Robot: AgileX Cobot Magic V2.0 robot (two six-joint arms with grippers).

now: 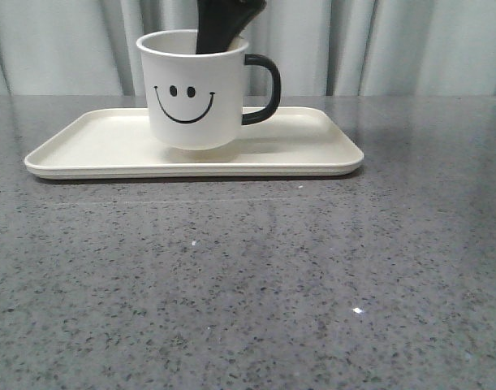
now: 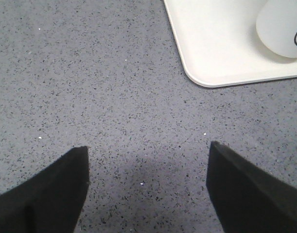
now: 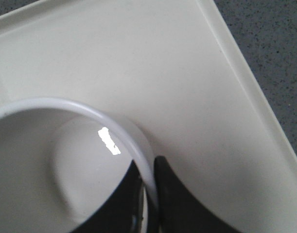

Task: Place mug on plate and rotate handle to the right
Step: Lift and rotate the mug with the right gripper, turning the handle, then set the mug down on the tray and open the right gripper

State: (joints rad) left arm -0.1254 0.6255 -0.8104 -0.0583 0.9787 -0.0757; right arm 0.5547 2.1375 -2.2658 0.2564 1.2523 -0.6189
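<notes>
Left claw (image 2: pixel 147 187) spread (over table (image 2: pixel 90 82)), plate (image 2: pixel 216 48) corner — mug (image 2: pixel 282 26)

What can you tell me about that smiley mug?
The mug is white, cylindrical and glossy, with a black smiley face printed on the side facing the front camera. Its black loop handle points right in that view. It is held upright just above the cream plate and looks empty inside. The right gripper pinches its rim, one finger inside and one outside.

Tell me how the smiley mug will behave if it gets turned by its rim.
The mug looks rigid and glossy, so the right gripper, pinching only its thin rim, may slip. It appears empty in the right wrist view, so probably light. Its base narrows, and the plate looks smooth, so once set down it would likely slide or pivot rather than tip.
</notes>
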